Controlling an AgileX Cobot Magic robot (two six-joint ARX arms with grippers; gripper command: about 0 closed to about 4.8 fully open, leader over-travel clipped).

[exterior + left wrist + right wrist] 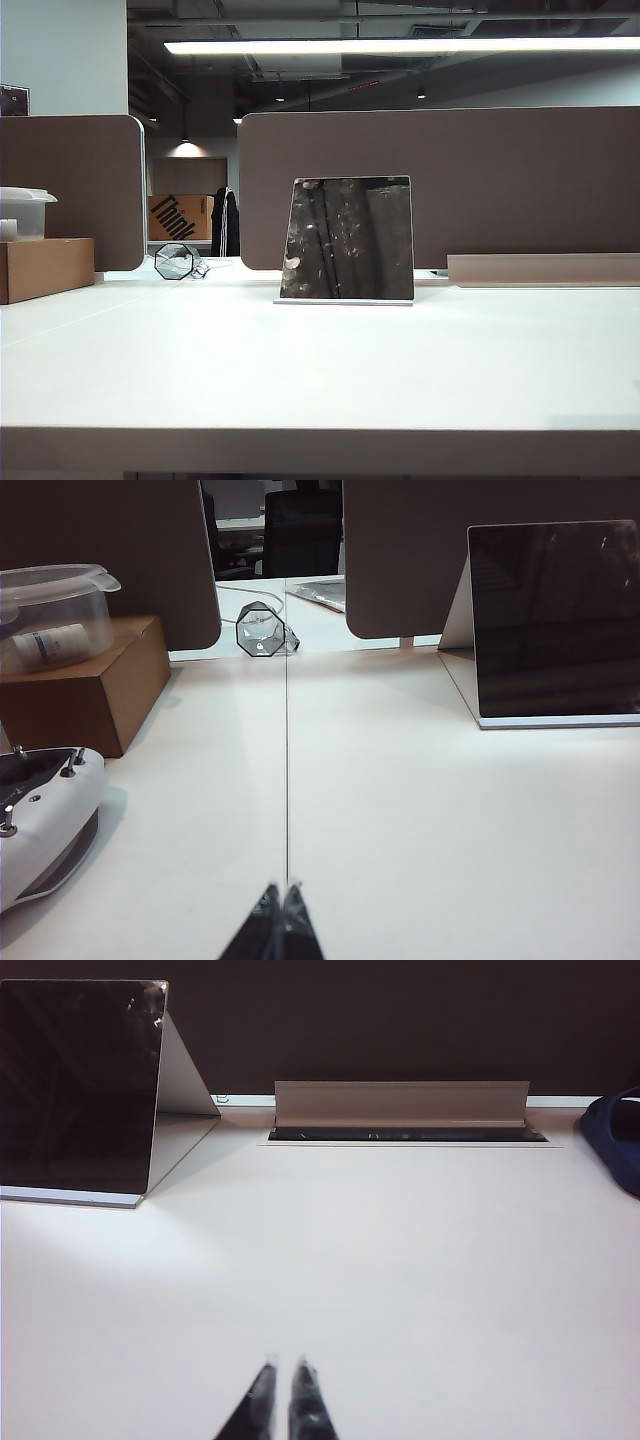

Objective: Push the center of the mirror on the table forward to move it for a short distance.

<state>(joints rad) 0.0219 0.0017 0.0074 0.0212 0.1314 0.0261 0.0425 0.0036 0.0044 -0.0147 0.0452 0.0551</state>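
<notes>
table (320,370): big plain white top, it's what you've got everything sitting on, thick front edge facing the exterior camera.
partition panels (500,180): brown, standing right behind the mirror along the far edge of the table.
mirror (348,240): dark, frameless, leaning upright on its thin pale base strip, sitting on the table just in front of the partition panels; nothing's touching it.
cable tray flap (400,1103): pale strip propped open beside the mirror, on the right arm's side, against the panels.
cardboard box (85,685): well off to the mirror's other side, with a clear plastic tub (50,615) on top.
octagonal glass thing (260,630): between the box and the mirror, back near the panels.
left gripper (281,905): you're well above the table, well short of the mirror, tips pressed together, holding nothing.
right gripper (281,1380): same deal, well apart from the mirror, tips nearly touching with only a sliver between them, nothing pinched.
</notes>
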